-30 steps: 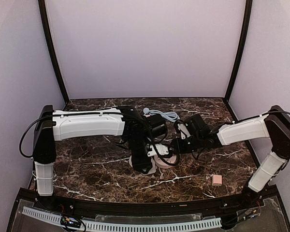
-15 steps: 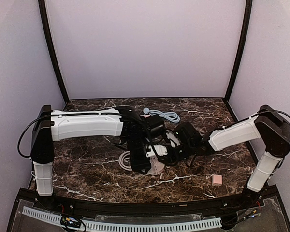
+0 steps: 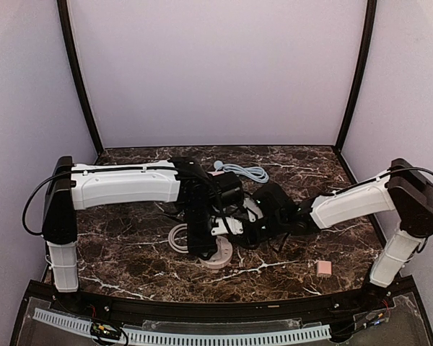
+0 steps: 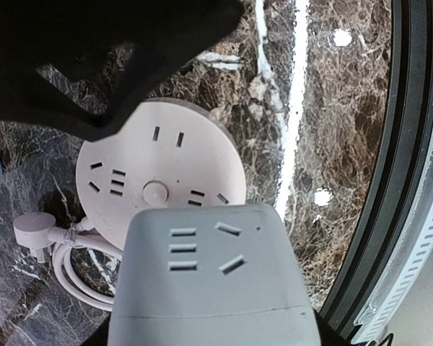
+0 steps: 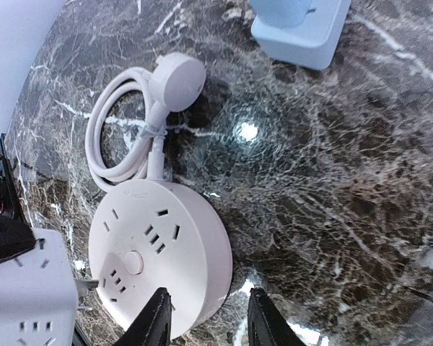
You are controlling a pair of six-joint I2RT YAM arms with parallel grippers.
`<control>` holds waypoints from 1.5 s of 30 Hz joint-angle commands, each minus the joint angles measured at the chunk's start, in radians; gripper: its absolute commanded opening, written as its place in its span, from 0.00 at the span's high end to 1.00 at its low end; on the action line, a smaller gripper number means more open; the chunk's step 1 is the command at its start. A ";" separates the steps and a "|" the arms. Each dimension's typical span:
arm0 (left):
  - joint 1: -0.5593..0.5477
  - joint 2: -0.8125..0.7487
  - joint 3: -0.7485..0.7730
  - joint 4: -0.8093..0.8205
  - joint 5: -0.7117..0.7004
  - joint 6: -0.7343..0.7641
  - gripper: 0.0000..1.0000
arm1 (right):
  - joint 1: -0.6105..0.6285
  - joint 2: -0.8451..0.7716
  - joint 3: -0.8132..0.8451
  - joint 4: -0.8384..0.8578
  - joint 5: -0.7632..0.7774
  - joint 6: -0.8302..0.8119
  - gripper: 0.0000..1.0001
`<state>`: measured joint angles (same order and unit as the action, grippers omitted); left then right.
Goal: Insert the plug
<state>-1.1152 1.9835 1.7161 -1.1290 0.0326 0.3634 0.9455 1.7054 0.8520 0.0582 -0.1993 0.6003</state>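
A round white power strip (image 3: 218, 257) lies on the marble table, its sockets facing up in the left wrist view (image 4: 159, 180) and the right wrist view (image 5: 155, 252). Its cord and plug (image 5: 177, 79) lie coiled beside it. My left gripper (image 3: 211, 241) is shut on a white cube plug adapter (image 4: 209, 288) and holds it just above the strip's near edge. The cube also shows in the right wrist view (image 5: 29, 295), with a metal prong pointing at the strip. My right gripper (image 5: 209, 321) is open, one finger over the strip's rim, holding nothing.
A light blue socket block (image 5: 303, 25) and its pale blue cable (image 3: 245, 171) lie behind the strip. A small pink block (image 3: 323, 269) sits at the front right. The table's black front rail (image 4: 390, 180) runs close by the strip.
The round strip has slid left and toward the front edge, and its coiled cord now shows at its left. Both arms have moved left with it.
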 commanded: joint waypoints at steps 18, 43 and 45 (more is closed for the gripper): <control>-0.043 0.056 0.095 -0.122 -0.113 0.206 0.99 | -0.051 -0.410 -0.205 -0.055 0.059 -0.045 0.63; -0.078 0.141 0.118 -0.140 -0.185 0.254 0.99 | -0.057 -0.510 -0.271 -0.054 0.066 -0.034 0.63; -0.079 0.151 0.129 -0.140 -0.190 0.256 0.99 | -0.058 -0.515 -0.275 -0.055 0.067 -0.033 0.63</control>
<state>-1.1870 2.1010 1.8244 -1.2453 -0.1524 0.6025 0.8936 1.2114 0.5930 -0.0013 -0.1410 0.5625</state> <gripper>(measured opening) 0.569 0.367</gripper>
